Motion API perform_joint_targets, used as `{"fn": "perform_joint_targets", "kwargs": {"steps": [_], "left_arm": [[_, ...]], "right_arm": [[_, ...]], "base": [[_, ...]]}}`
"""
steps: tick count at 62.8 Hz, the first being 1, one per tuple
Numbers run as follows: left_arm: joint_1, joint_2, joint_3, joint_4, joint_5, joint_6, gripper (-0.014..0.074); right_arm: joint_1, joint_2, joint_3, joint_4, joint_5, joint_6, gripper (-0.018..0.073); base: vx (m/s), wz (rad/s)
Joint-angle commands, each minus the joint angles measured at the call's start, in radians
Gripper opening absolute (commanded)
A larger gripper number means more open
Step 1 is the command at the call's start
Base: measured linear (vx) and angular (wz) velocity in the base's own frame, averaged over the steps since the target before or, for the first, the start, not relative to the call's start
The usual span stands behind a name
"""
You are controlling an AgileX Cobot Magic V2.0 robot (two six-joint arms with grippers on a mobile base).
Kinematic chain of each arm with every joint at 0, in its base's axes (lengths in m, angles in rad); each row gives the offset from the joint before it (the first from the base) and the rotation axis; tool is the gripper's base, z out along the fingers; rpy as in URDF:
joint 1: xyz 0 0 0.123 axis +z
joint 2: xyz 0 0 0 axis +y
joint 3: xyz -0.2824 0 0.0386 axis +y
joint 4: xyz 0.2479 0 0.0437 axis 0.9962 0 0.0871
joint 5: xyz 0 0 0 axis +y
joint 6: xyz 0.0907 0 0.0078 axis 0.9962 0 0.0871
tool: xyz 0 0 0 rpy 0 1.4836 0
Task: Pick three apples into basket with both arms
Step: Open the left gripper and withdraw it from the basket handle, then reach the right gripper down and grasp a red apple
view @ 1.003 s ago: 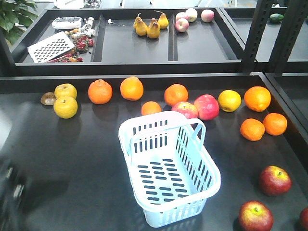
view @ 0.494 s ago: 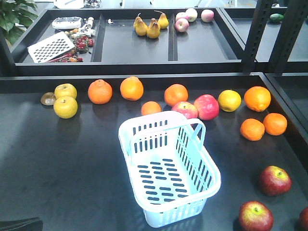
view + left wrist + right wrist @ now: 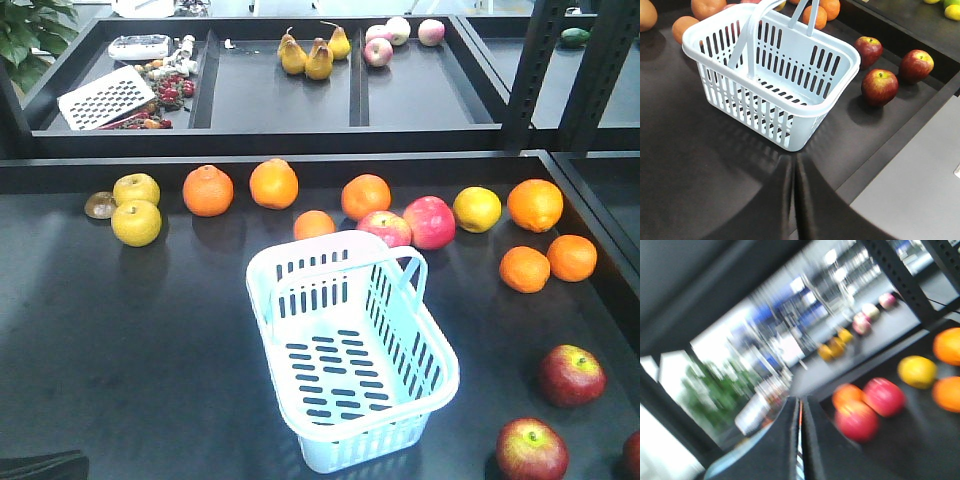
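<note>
The left end effector [image 3: 794, 170] is empty, its dark fingers pressed together, just short of the slotted pale plastic basket [image 3: 755, 102] at mid-bench. Only its wrist view shows all three glossy dark red apples [image 3: 879, 86] whole, by the bench's near right corner. The right end effector [image 3: 800, 412], motion-blurred, also looks closed.

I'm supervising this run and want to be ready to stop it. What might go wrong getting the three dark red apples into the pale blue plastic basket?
All three dark red apples lie to the right of the pale blue slotted basket, so the left gripper must reach past it and might knock it. The basket's raised loop handles cross its opening and could block a drop. Two brighter pink-red apples behind it could be mistaken for targets.
</note>
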Motion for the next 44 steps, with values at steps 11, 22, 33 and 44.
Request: {"fn": "perform_joint_targets", "kwargs": {"steps": [11, 22, 33, 44], "left_arm": [[-0.002, 0.004, -0.026, -0.035, -0.062, -0.009, -0.0006], [-0.002, 0.004, -0.026, -0.035, -0.069, -0.009, -0.0006], [-0.002, 0.004, -0.026, -0.035, -0.069, -0.009, -0.0006], [-0.002, 0.004, -0.026, -0.035, -0.073, -0.009, -0.0006]], "right_arm": [[-0.005, 0.389, -0.364, -0.106, 0.479, -0.293, 0.0037], [-0.005, 0.673, -0.437, -0.005, 0.497, -0.503, 0.0331], [-0.005, 0.89, -0.438, -0.007, 0.42, -0.579, 0.0679], [-0.005, 1.075, -0.446, -0.03, 0.417, -0.579, 0.0721]], "base": [[0.0, 0.0], [0.0, 0.0], [0.0, 0.0], [0.0, 0.0]]}}
